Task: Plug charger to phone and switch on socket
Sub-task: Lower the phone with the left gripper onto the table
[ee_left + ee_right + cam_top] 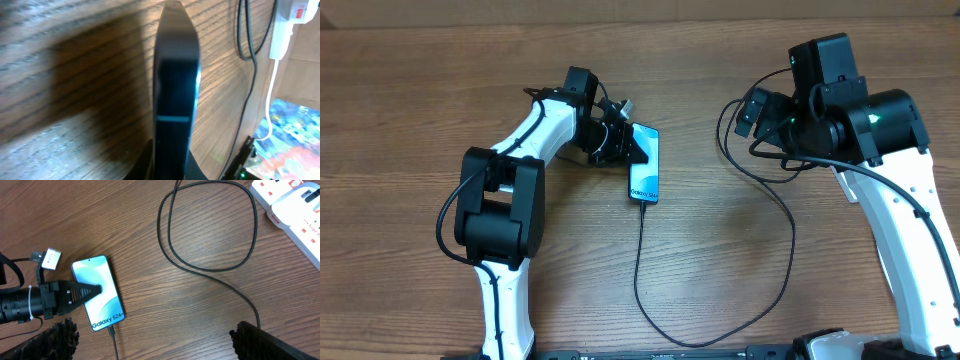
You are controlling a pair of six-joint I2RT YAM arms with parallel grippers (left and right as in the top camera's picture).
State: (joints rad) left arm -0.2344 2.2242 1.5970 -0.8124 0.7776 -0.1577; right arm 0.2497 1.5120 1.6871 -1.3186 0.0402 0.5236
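Left pincer (97, 290): pressed together, its tip over the bright blue-cyan screen of the phone (106, 309). You find the phone held in the left pincer just above the tabletop (175, 322), the thin black charger (637, 262) meeting its lettered short end. Right pincer (160, 345): spread wide, empty.

Brown wood-grain table (400, 80), grain running left-right in overhead. Past its edge in left wrist view: blurred blue-and-orange patterned patch (295, 140), unidentifiable.
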